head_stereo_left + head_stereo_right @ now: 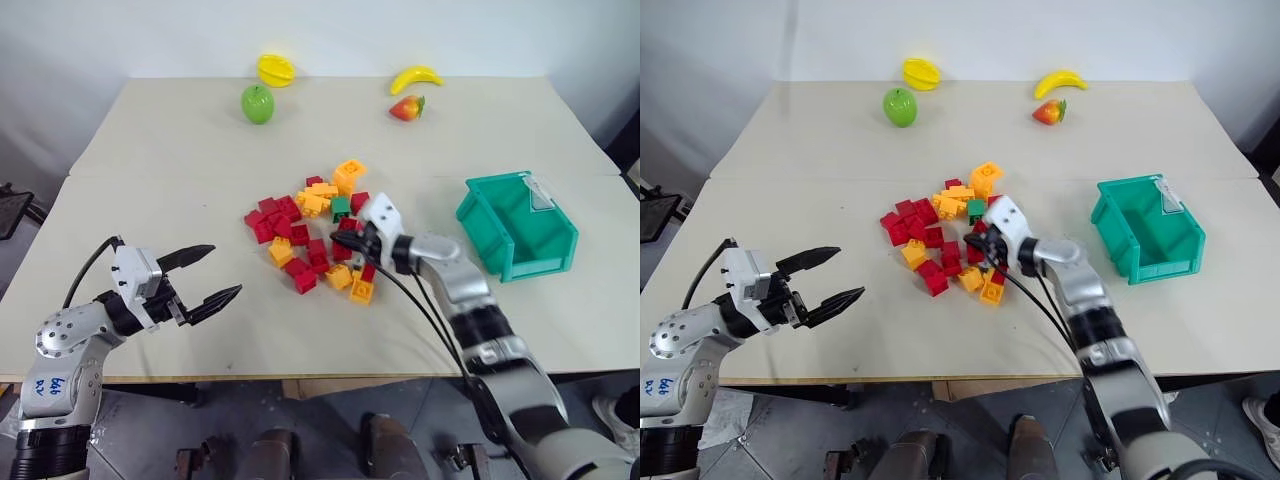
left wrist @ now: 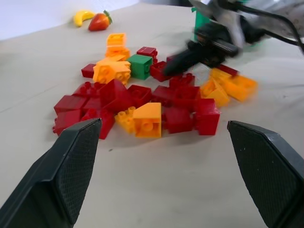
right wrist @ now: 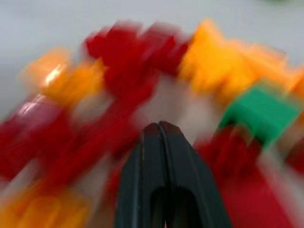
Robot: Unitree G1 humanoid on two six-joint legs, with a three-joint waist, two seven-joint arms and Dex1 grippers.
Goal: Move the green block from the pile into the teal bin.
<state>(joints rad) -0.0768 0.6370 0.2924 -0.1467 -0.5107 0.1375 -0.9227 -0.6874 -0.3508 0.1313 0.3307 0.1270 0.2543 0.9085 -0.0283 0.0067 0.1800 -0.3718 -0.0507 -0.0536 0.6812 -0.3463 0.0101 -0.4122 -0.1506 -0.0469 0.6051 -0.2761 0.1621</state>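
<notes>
The green block (image 1: pixel 341 208) lies in the pile (image 1: pixel 310 240), just beyond the right gripper (image 1: pixel 342 240), whose fingers are pressed together on nothing. The left gripper (image 1: pixel 215 274) hangs well apart, fingers spread.

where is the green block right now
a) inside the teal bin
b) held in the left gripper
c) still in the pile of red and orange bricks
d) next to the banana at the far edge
c: the green block sits among the red and orange bricks of the pile, the teal bin has no brick in it, and the left gripper is open and empty.
</notes>
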